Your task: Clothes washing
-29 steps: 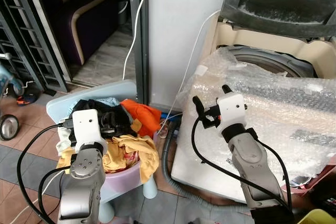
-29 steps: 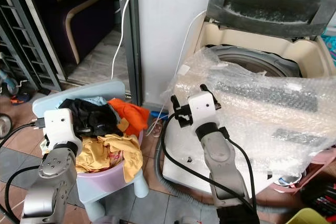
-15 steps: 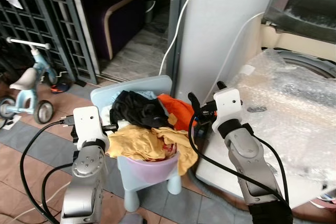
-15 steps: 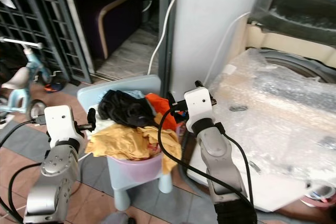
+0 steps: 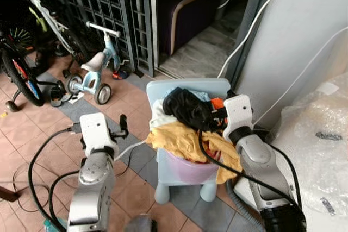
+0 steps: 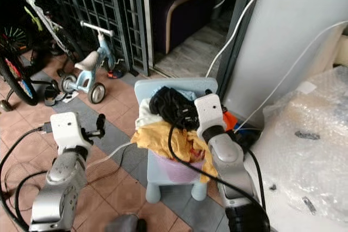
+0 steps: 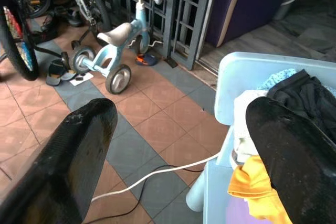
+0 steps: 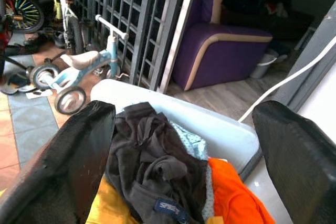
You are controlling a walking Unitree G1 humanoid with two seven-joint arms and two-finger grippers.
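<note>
Yellow, black and orange clothes all sit heaped in the lilac basin on the blue chair; right pincer spread above the heap, left pincer spread beside the chair's left edge, both empty; judged: loading not yet begun.

A pale-blue tricycle stands on tiles before metal grilles; a purple armchair sits behind.

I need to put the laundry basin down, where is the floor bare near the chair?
Bare tiles lie between the blue chair and the small tricycle, crossed by one white cable. Bicycles crowd the far left; the bubble-wrapped washer crowds the right.
</note>
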